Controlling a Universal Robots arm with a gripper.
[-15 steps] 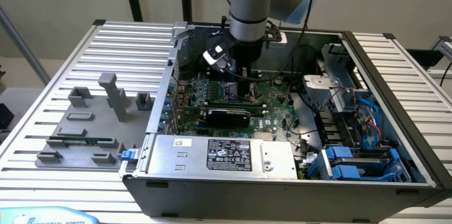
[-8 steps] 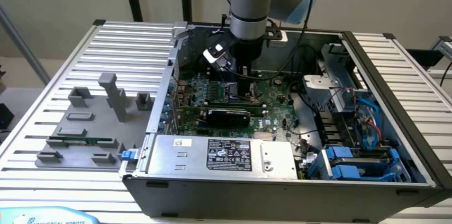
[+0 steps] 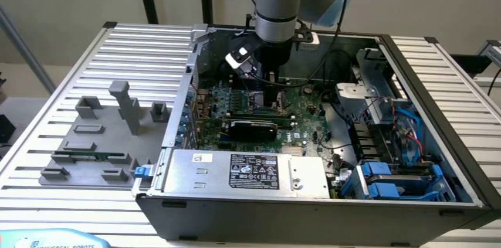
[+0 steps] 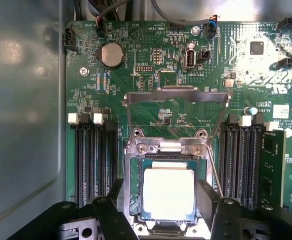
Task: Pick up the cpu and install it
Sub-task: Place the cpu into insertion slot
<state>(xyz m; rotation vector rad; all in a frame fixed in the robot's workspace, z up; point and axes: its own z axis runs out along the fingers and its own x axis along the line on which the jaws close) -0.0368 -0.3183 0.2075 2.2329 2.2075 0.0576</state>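
The robot arm's black two-fingered gripper stood with its jaws spread wide and held nothing. One finger sat on each side of the silver metal socket frame on the green motherboard.

The cpu, a small flat square chip with a bright silver-grey metal top, lay flat inside that frame between the two fingers and apart from both. It appeared level and square to the socket edges, though the wrist view could not show whether it was fully down.

Beyond the socket, the thin silver metal load plate stood tilted up and open, so nothing was clamping the chip. Banks of black memory slots ran just beside the socket on both sides.

In the exterior view the arm reached down into the open dark-grey computer case, near its far wall. The grey plastic fixture plate and the long green memory stick lay well apart from it, on the slatted table at the exterior view's left.

By this layout the picking was still to come: the chip was in the socket and not yet gripped, and not locked down.

Any move from here seemed to call for a straight, clean path. The fingers were close to the socket frame and the slots, and a sideways brush could have nudged the loose chip or caught the raised plate.
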